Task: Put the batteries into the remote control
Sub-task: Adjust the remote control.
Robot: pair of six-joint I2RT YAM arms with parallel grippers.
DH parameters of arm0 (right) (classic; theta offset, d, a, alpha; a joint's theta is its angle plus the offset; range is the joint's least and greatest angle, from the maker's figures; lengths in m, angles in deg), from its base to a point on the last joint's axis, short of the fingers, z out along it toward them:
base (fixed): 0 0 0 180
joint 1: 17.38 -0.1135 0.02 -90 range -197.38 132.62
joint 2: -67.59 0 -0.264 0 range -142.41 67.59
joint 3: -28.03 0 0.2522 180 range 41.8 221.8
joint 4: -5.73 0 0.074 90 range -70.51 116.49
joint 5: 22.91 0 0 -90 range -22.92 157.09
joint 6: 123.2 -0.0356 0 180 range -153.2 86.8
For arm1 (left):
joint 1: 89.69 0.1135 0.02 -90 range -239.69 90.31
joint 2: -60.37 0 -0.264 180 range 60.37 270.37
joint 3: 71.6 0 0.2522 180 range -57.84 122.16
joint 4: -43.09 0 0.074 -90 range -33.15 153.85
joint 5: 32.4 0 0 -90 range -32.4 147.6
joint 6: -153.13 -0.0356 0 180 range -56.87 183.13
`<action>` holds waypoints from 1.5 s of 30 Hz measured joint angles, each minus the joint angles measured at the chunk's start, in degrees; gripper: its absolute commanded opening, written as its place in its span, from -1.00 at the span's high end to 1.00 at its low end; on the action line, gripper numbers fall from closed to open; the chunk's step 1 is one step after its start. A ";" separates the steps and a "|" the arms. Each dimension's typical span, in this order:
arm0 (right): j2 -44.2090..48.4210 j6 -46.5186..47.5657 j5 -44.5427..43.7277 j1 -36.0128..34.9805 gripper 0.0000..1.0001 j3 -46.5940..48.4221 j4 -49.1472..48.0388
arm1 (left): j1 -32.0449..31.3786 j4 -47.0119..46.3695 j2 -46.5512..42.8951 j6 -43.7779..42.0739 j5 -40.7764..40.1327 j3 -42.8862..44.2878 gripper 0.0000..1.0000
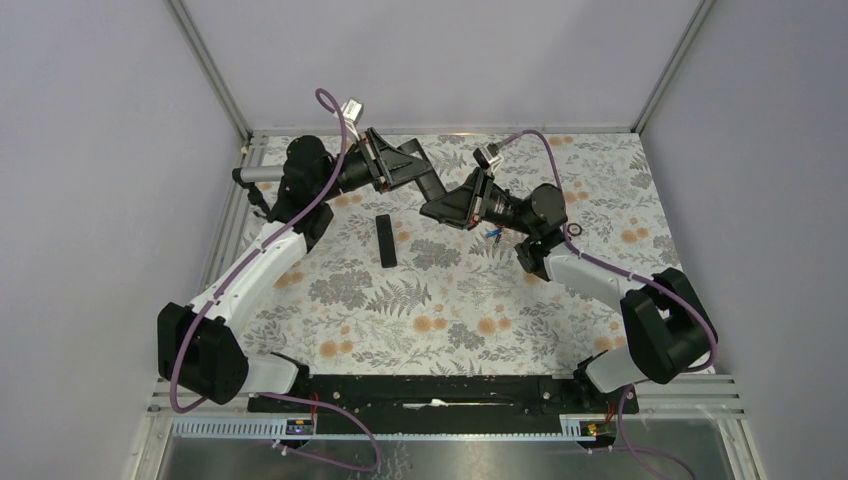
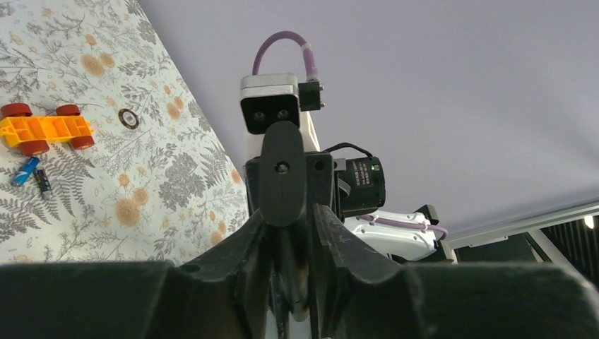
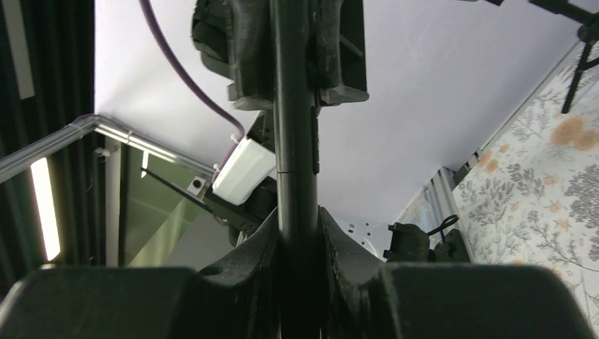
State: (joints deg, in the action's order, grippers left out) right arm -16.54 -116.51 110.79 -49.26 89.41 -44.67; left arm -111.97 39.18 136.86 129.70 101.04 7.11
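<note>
The remote control (image 3: 293, 141) is a slim black bar held in the air between both grippers. In the right wrist view my right gripper (image 3: 297, 226) is shut on one end of it. The bar runs up into my left gripper. In the left wrist view my left gripper (image 2: 286, 219) has its jaws pressed to the sides of the bar's rounded other end (image 2: 282, 169). From above, the left gripper (image 1: 428, 183) and the right gripper (image 1: 447, 207) meet tip to tip over the far middle of the mat. Two batteries (image 2: 28, 171) (image 2: 44, 181), one blue and one dark, lie on the mat; from above the batteries (image 1: 493, 233) show under the right arm.
A second black remote (image 1: 386, 240) lies flat on the floral mat left of centre. An orange toy car chassis with red wheels (image 2: 46, 131) sits just beyond the batteries. Farther right lies a small dark ring (image 1: 575, 230). Grey walls enclose the table.
</note>
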 measured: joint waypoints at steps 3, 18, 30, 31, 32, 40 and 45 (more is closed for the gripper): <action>-0.87 -2.43 0.57 0.00 0.48 0.20 -3.04 | 0.13 -1.16 0.07 1.55 0.33 -0.39 0.97; 5.95 7.28 -10.82 -0.09 -0.44 0.92 16.55 | -0.48 -5.14 0.04 2.49 2.21 -0.98 1.00; 6.14 4.13 -13.09 -0.20 0.63 0.85 15.54 | -0.50 -1.05 -0.07 7.54 -3.54 -2.62 1.00; 6.14 4.20 -13.14 -0.20 0.63 0.68 15.39 | -0.55 -0.35 -0.24 7.98 -3.87 -2.62 1.00; 6.19 4.26 -13.14 -0.22 0.63 0.44 15.28 | -0.55 0.28 -0.37 8.39 -4.07 -2.62 1.00; 5.84 5.62 -10.49 -0.04 0.63 -0.87 13.07 | -0.31 6.51 -0.13 9.55 -2.45 -0.70 1.00; 3.58 6.49 -5.88 0.50 0.53 0.79 10.64 | 0.96 8.61 0.50 9.35 0.33 1.18 1.00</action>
State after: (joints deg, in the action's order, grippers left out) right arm -12.96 -110.02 104.91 -48.76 90.20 -34.03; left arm -111.01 47.79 137.37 139.05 101.37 8.29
